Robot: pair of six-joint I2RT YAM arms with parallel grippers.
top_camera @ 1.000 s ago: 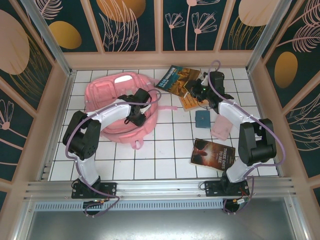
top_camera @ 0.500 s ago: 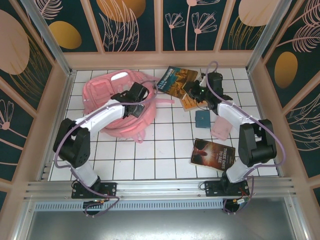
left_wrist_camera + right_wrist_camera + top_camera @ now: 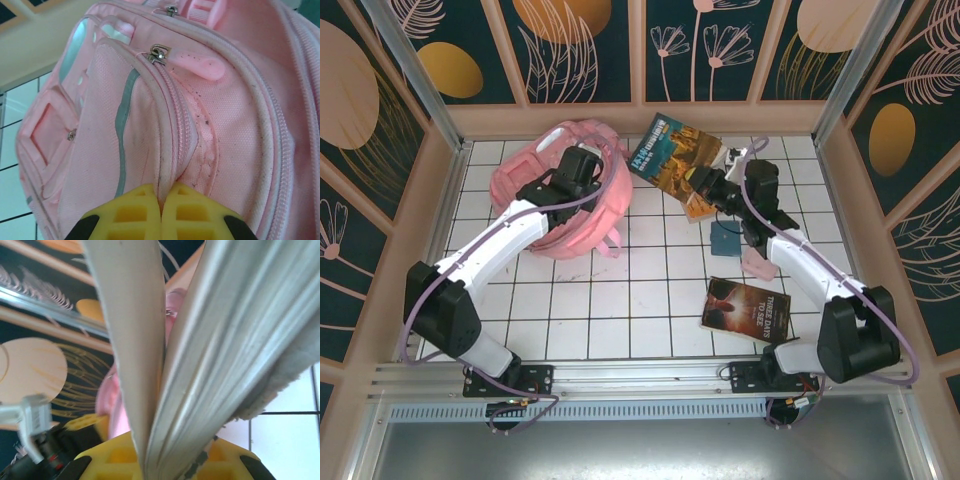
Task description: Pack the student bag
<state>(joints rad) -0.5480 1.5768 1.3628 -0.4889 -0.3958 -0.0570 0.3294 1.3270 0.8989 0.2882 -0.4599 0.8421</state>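
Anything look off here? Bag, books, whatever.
Two things. The book in the right hand is held tilted in the air, with its pages fanning apart at the grip. The student bag is pulled up and tilted where the left hand pinches its zip seam.

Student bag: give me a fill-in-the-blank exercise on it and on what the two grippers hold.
The left gripper is shut on the ___ student bag. The right gripper clamps the pages of a ___. Another book lies flat on the ___-tiled table.
Missing words: pink; book; white.
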